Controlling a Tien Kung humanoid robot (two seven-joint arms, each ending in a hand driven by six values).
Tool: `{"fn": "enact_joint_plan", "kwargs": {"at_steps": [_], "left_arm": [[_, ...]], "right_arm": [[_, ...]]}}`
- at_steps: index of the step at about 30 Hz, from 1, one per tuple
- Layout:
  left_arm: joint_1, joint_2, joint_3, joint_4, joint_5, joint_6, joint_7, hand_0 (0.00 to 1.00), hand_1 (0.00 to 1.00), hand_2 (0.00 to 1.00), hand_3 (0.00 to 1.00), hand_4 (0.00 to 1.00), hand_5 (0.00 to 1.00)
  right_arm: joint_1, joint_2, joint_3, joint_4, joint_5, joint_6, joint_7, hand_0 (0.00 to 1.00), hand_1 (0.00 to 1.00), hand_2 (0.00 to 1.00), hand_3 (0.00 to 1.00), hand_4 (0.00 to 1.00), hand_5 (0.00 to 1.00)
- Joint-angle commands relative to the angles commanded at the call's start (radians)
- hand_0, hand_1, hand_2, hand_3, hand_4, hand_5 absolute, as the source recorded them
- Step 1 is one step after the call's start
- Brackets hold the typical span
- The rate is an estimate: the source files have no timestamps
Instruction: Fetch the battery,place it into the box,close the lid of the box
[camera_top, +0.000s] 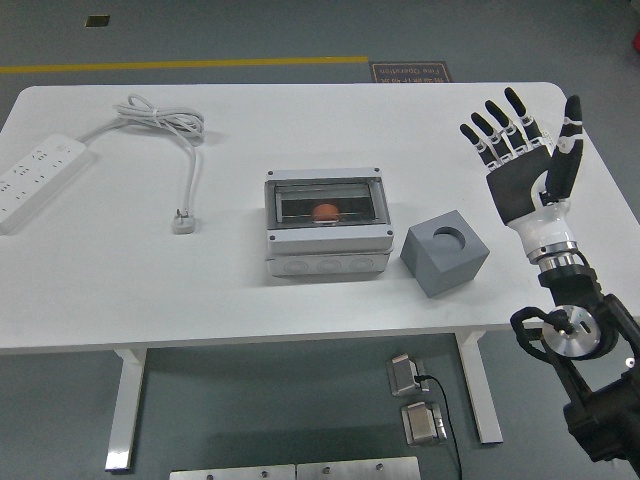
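Lying at the far left of the frame: a white power strip (34, 180), its white cord (160, 122) curling in loops near the upper left and running down to a plug (183, 222) resting flat on the white table (300, 110).

Sitting in the middle of the frame: a gray box (326, 237) with its see-through lid down flat over the top. Showing through that lid: a small round orange thing (324, 212), lying inside the box. Hard to tell if this is the battery.

Standing just right of the box, close but not touching: a gray cube (445, 253) with a round hole in its top, turned a bit at an angle.

Reaching up at the right side of the frame: the right hand (520, 170), palm facing the camera, all fingers (497, 126) stretched out straight and spread wide, thumb sticking out to the right. Holding nothing. Hanging above the right part of the table, well apart from the cube and the box. Coming up from the lower right corner: the black arm (590, 380) with a white wrist.

Running across the gray floor at the top of the frame: a yellow line (200, 64).
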Motion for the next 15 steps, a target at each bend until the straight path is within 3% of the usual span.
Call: {"fn": "enact_joint_plan", "kwargs": {"at_steps": [7,15], "left_arm": [[0.005,0.008,0.006,0.0,-0.021,-0.005,-0.005,0.73,0.739,0.718,0.781,0.823,0.493],[-0.005,0.01,0.005,0.0,-0.032,-0.011,-0.011,0.73,0.735,0.718,0.781,0.821,0.494]], "right_arm": [[-0.017,0.006,0.073,0.013,0.036,-0.061,0.059,0.767,0.671,0.708,0.752,0.939,0.88],[-0.032,0.014,0.114,0.03,0.043,-0.08,0.075,0.729,0.651,0.686,0.723,0.954,0.903]]}}
